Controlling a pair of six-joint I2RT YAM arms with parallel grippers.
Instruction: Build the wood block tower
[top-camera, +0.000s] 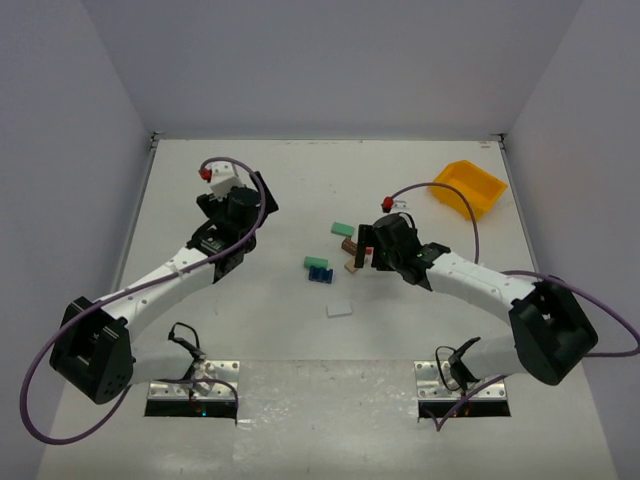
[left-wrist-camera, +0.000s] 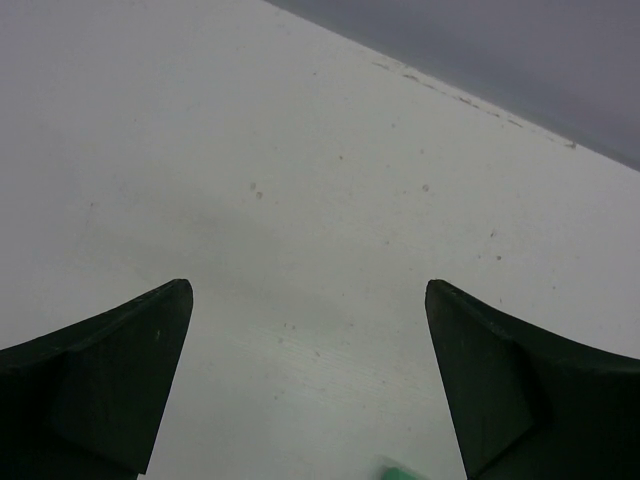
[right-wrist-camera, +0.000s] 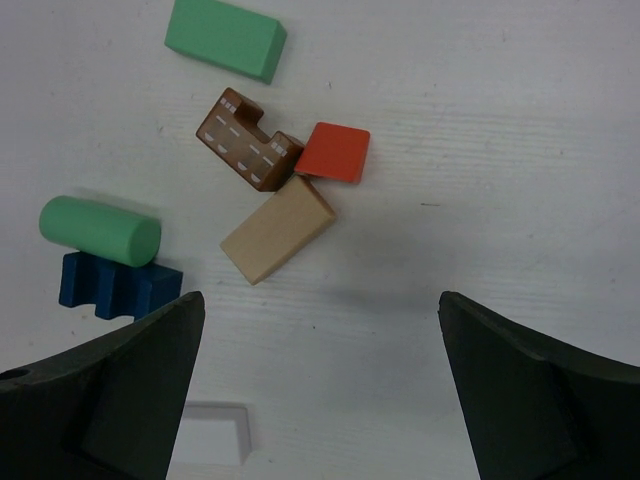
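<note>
Right wrist view: the right claw (right-wrist-camera: 320, 300) hangs spread wide, pinching nothing, over the worktop (right-wrist-camera: 520, 150). Nearest, a white plank (right-wrist-camera: 215, 432) lies flat just beside one finger. Beyond it, a green cylinder (right-wrist-camera: 100, 230) touches a blue block (right-wrist-camera: 115, 287). A tan block (right-wrist-camera: 278, 228), brown block (right-wrist-camera: 245, 140) and red block (right-wrist-camera: 333, 152) touch in a cluster, and a green bar (right-wrist-camera: 225, 38) lies farthest. The left claw (left-wrist-camera: 308, 290) is spread too, holding nothing, over the worktop apart from the blocks.
</note>
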